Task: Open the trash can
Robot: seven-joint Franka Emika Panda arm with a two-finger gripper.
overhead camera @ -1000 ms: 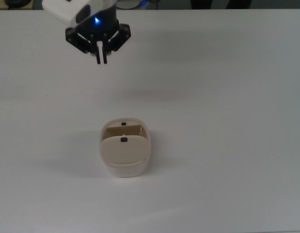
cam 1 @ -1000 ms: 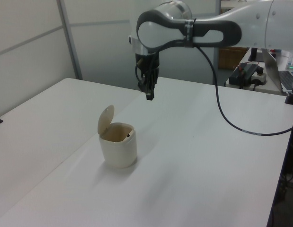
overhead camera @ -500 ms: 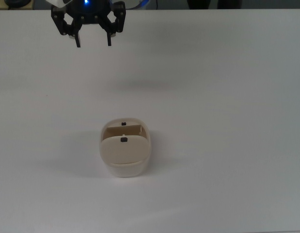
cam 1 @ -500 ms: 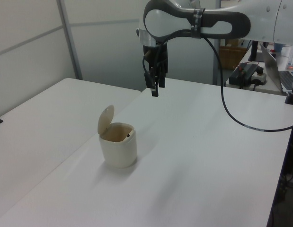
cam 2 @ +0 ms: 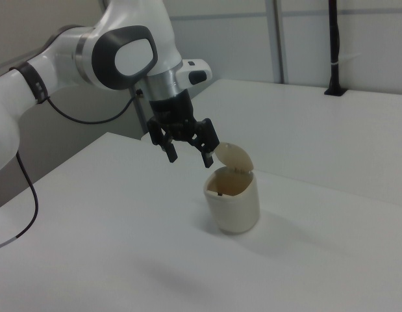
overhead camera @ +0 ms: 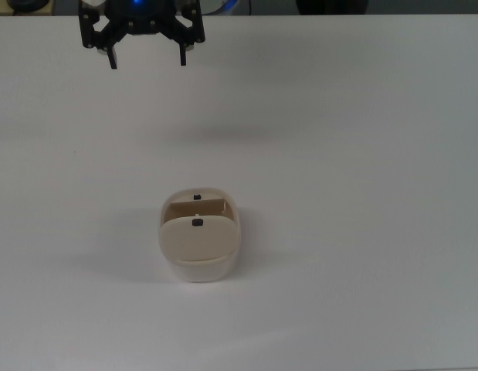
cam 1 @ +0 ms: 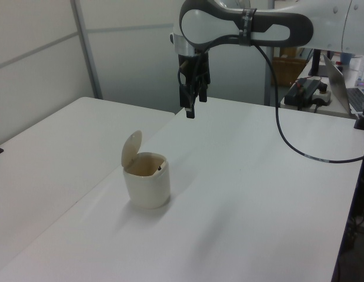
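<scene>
The trash can (overhead camera: 198, 246) is seen standing upright on the white table (overhead camera: 362, 193), a little toward the top view's left of the table's middle. Its body is cream-beige and rounded-square. The lid (cam 1: 131, 149) is raised and stands tilted up from a hinge at the can's edge, so that the darker hollow inside is exposed in the left view and in the right view (cam 2: 232, 198). In the top view the lid is seen as a pale flat panel covering the nearer part of the can, with a small black button near its edge and a second small dark mark on the rim beyond.

The gripper (overhead camera: 145, 59) is held in the air well apart from the can — near the far edge of the table in the top view, and toward the top view's left. Its two black fingers are spread wide, with nothing between them; the gap is plain in the top view and in the right view (cam 2: 189, 156). In the left view the gripper (cam 1: 188, 109) points downward above the table, higher than the can and to the left view's right of it. A white and grey arm (cam 1: 246, 29) is seen reaching in from the left view's right, with a black cable (cam 1: 293, 141) hanging from it.
</scene>
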